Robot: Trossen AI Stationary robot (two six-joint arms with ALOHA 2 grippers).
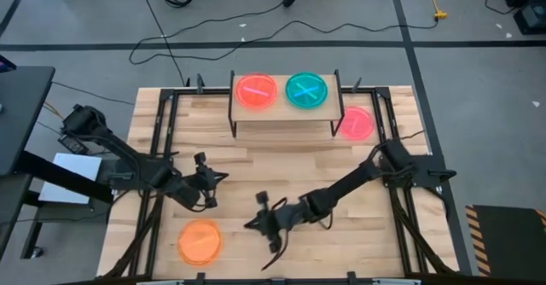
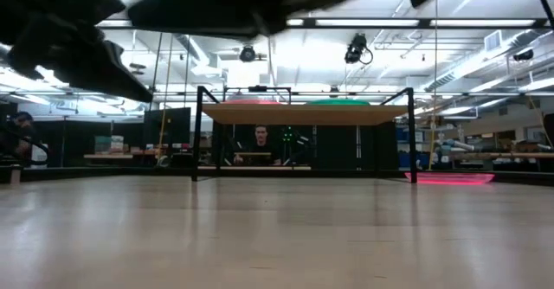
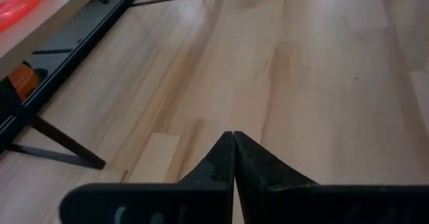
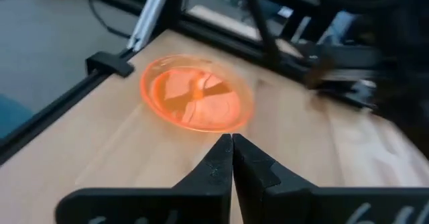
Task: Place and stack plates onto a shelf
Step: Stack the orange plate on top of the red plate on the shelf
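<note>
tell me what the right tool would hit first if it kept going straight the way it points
Most likely the orange plate: the right tool, fingers shut, aims straight at it across bare tabletop. Depth is hard to judge.

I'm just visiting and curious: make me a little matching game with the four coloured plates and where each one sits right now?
Things:
1. red plate
2. teal plate
3. pink plate
4. orange plate

Places:
A. on the tabletop beside the shelf's right end
B. on the shelf, left side
C. on the tabletop near the front edge, close to the shut right gripper
D. on the shelf, right side

Pairs: 1-B, 2-D, 3-A, 4-C
</note>
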